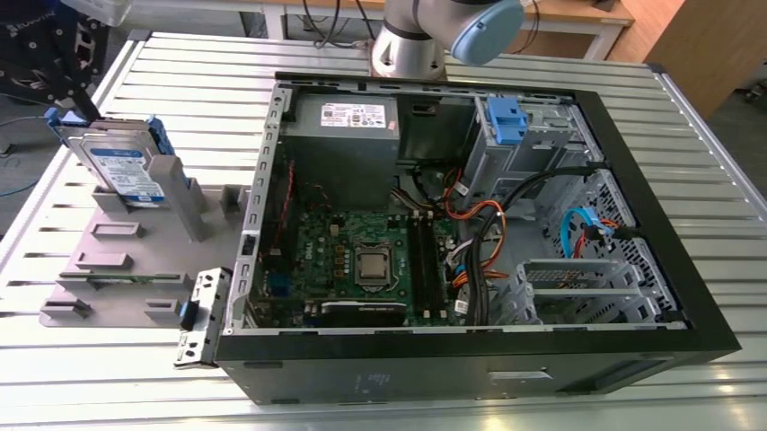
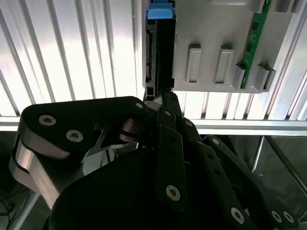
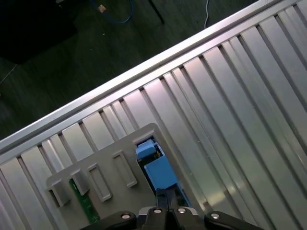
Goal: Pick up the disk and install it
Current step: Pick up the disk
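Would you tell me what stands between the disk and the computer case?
In the exterior view, uprights of the grey holder stand between disk and computer case.

We log: open black computer case [image 1: 419, 377] centre-right | green motherboard [image 1: 348, 242] inside, lower middle | grey slotted holder [image 1: 108, 269] at left | ribbed metal worktop [image 1: 719, 135] beneath everything.

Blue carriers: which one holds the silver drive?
The one round the disk, upright in the grey fixture, exterior view's left; the blue bracket in the computer case holds none.
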Tool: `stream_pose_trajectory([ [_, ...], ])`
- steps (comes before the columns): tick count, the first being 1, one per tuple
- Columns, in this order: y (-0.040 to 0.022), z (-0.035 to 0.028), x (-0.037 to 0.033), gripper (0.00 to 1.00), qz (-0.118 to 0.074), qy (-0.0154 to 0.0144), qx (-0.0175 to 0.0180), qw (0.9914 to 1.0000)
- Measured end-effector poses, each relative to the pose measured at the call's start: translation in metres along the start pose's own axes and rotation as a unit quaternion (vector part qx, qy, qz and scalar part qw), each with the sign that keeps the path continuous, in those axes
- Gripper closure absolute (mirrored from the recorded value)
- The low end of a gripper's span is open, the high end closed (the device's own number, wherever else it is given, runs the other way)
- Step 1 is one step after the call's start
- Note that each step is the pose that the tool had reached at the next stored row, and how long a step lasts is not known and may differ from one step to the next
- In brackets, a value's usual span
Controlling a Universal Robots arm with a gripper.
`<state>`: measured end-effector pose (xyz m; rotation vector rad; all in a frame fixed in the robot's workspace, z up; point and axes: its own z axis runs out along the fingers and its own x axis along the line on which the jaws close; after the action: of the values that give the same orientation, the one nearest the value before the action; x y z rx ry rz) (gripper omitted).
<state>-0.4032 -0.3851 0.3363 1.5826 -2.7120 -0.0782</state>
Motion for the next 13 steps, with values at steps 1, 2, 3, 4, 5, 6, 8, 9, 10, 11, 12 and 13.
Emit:
stream_pose_trajectory([
  [1, 0.0, 0.0001, 0.0, 0.89, -0.009, 0.0004, -0.0002, 0.99996],
  [2, 0.0, 0.0002, 0.0, 0.89, -0.018, 0.0008, -0.0005, 0.99984],
  [3, 0.0, 0.0004, 0.0, 0.89, -0.027, 0.0012, -0.0007, 0.99963],
  [4, 0.0, 0.0004, 0.0, 0.89, -0.036, 0.0016, -0.0009, 0.99934],
  [5, 0.0, 0.0005, 0.0001, 0.89, -0.045, 0.0019, -0.0011, 0.99898],
  [6, 0.0, 0.0005, 0.0001, 0.89, -0.053, 0.0023, -0.0013, 0.99858],
  [8, 0.0, 0.0005, 0.0, 0.89, -0.064, 0.0028, -0.0016, 0.99796],
  [9, 0.0, 0.0004, 0.0, 0.89, -0.066, 0.0029, -0.0017, 0.99779],
  [10, 0.0, 0.0004, 0.0, 0.89, -0.068, 0.003, -0.0017, 0.99765],
  [11, 0.0, 0.0003, 0.0, 0.89, -0.07, 0.003, -0.0017, 0.99755],
  [12, 0.0, -0.0002, 0.0, 0.89, -0.071, 0.0032, -0.0018, 0.99746],
  [13, 0.0, -0.0008, 0.0, 0.89, -0.072, 0.0032, -0.0018, 0.99738],
])
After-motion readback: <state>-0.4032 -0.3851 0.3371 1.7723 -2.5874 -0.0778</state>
